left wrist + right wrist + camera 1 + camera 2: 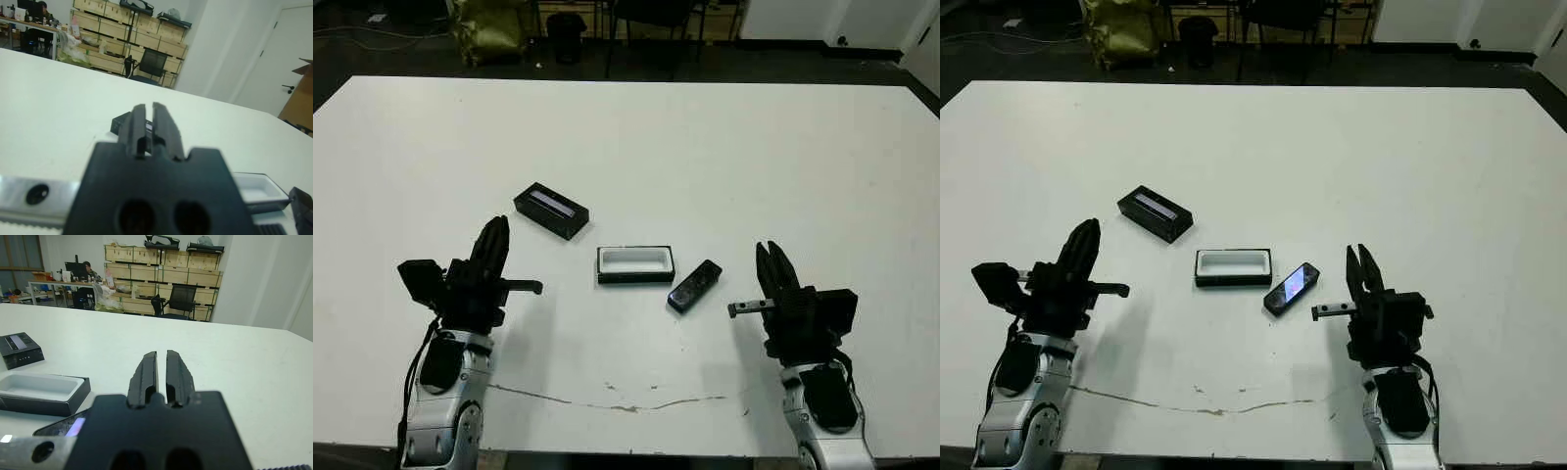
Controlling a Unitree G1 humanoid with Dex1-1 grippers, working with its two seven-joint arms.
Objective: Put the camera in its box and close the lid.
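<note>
White tabletop (724, 147) fills most of both head views, with a dark floor and chair legs along the top edge; a thin crack-like line runs across its lower middle. Shelves of cardboard cartons, an office chair and a seated person at a desk show far back in the wrist views.

Near the centre of the left eye view sits the box (635, 264), open, its white lining empty. Just to its right, apart from it and lying at a slant, is the camera (695, 285), its pale bluish patch catching light. Up and to the left of the box rests the lid (551, 210), grey strip facing up, also apart from the box.

The left gripper (495, 235) hovers at lower left and the right gripper (771, 260) at lower right. Both have their fingers drawn close together, only a narrow slit between them, and neither holds anything.

Judging from this, no step has begun: camera out, lid off. The right gripper stands nearest the camera, so the likely first move is for it to spread its fingers, reach toward the picture's centre and take the bar across its narrow width, which its slant and glossy flat body may make fiddly.

No brand, label or legible writing can be made out anywhere.
</note>
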